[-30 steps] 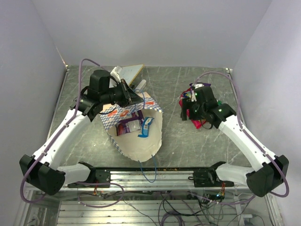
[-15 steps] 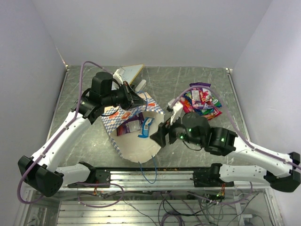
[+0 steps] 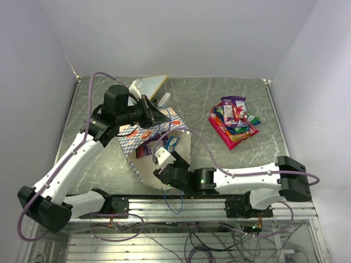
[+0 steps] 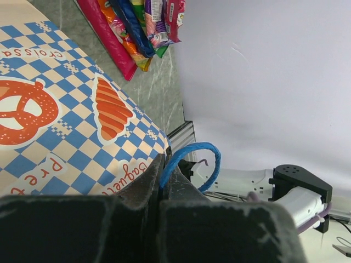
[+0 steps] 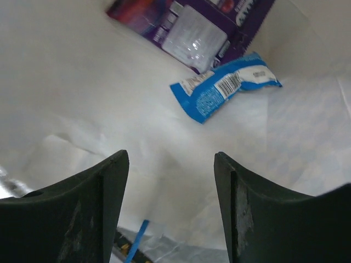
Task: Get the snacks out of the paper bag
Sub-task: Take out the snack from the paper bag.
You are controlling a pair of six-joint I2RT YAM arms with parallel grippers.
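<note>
**Top view.** The paper bag [image 3: 141,164] lies on its side just off the table's centre toward 8 o'clock, with its mouth facing 6 o'clock. The right forearm covers part of the mouth. The left arm reaches in from 7 o'clock, and the left gripper [image 3: 162,116] sits at the bag's 12 o'clock edge; its jaws are too small to read from here. The right arm lies low along the near edge, with the right gripper [image 3: 164,158] at the mouth. A purple packet [image 3: 149,148] and a blue packet [image 3: 171,143] lie inside the bag. The pile of snacks [image 3: 235,118] is at 2 o'clock on the table, well apart from the bag.

**Left wrist view.** The left gripper [image 4: 163,192] is clenched on the blue string handle of the paper bag [image 4: 66,109]. The bag shows blue-and-white checks with pretzel and croissant prints. The snack pile [image 4: 142,27] is cut off at 12 o'clock.

**Right wrist view.** The right gripper [image 5: 171,156] is spread with nothing between its fingers, and it points into the bag's cream interior [image 5: 71,93]. The blue packet [image 5: 225,85], crumpled with its barcode up, lies at 1 o'clock. The purple packet [image 5: 192,33] lies beyond it, blurred and cut off at the top.
</note>
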